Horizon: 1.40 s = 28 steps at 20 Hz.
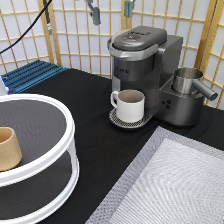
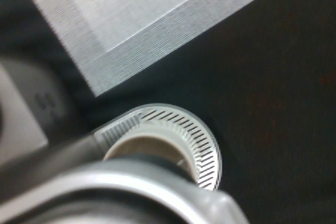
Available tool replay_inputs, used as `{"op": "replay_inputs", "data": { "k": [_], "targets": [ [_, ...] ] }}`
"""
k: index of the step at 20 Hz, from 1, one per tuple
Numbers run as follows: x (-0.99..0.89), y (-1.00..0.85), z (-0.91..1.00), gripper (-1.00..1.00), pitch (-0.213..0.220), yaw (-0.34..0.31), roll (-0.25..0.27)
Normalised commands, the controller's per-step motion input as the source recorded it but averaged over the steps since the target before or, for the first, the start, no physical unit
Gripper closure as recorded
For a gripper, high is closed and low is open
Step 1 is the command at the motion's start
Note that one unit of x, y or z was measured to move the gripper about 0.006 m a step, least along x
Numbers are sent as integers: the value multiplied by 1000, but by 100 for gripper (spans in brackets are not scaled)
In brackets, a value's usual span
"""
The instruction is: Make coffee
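Exterior view, near to far: tan cup point(image 1: 9, 148) near left, grey mat point(image 1: 170, 185) near right, white mug point(image 1: 131, 104) under coffee machine point(image 1: 145, 65) beyond. Showed gripper fingertips at top edge, part open, but no coffee pod. Judged from wrist view well above mug: no risk of nudging it off drip tray point(image 1: 120, 121).

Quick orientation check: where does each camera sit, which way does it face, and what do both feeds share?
Exterior view: fixed, off the arm, looking down across the table at the coffee machine, white mug and tan cup; the gripper's fingertips show at the top edge.
Wrist view: on the hand, beside the machine, looking down at the mug; no fingers show.
Shared: machine, mug, grey mat.
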Motion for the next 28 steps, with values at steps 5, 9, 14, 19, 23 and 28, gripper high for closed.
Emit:
{"op": "replay_inputs", "data": {
  "k": [5, 9, 14, 19, 23, 28],
  "targets": [
    [269, 670, 39, -100, 13, 81, -121],
    [420, 300, -51, -100, 17, -25, -117],
    [399, -93, 19, -100, 81, -18, -67],
    [134, -339, -89, -100, 49, 0, -2],
    [0, -41, -187, -100, 7, 0, -46],
    [113, 93, -67, -100, 22, 0, -73]
  ]
}}
